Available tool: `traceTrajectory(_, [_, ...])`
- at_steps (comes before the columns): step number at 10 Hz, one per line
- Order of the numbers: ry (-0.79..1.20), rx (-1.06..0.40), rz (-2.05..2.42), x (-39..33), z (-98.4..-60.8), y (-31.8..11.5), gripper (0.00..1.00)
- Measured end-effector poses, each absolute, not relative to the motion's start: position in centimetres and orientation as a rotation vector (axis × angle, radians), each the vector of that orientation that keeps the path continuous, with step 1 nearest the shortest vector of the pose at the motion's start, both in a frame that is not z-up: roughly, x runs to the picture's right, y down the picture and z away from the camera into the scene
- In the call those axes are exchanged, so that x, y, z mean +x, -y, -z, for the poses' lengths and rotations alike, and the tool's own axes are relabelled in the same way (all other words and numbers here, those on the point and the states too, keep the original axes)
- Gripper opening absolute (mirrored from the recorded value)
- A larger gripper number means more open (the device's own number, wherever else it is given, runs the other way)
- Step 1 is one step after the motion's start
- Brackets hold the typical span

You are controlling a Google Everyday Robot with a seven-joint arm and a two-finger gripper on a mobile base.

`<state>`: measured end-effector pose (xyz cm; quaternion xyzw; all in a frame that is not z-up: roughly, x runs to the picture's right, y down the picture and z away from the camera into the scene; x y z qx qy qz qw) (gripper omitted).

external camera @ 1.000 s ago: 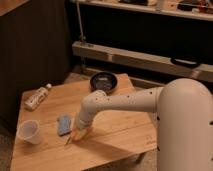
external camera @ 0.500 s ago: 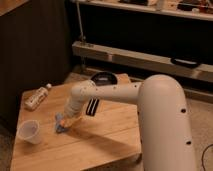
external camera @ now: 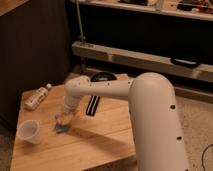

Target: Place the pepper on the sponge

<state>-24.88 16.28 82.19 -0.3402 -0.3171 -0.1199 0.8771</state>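
pepper: we could not pick it out. Nothing orange-red showed clear of the hand (external camera: 64, 119), so we judged it was in the hand, at the sponge's spot.
pepper axis: unreadable. Where the stem end and tip pointed was hidden from us. A second earlier an orange sliver hung below the hand, near upright and leaning toward the desk's front-left.
sponge (external camera: 60, 128): light blue, flat on the desk. Only its near edge peeked out below the hand.
change: over the last second the hand swung left from beside the sponge to directly over it and sat low. The arm (external camera: 95, 89) folded in with it.
meaning: we judged this as the set-down stage, with the pepper brought to the sponge. We could not settle whether it already rested there.
hand state: we could not tell whether it was grasping or released.
cup (external camera: 29, 131): clear plastic, upright, near the sponge on its left and apart from it. It had not moved.
striped handle (external camera: 92, 105): just right of the hand, running up to the black pan (external camera: 102, 77), which sat mostly behind the arm.
bottle (external camera: 36, 97): on its side at the far-left of the desk (external camera: 95, 145), well apart from the sponge.
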Motion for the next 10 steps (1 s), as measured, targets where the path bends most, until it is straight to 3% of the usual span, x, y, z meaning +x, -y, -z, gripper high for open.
traceTrajectory(3, [0.696,-0.73,0.247,-26.2,-82.3,-18.9,0.03])
traceTrajectory(10, [0.659,-0.692,0.343,-28.3,-81.2,-17.4,0.03])
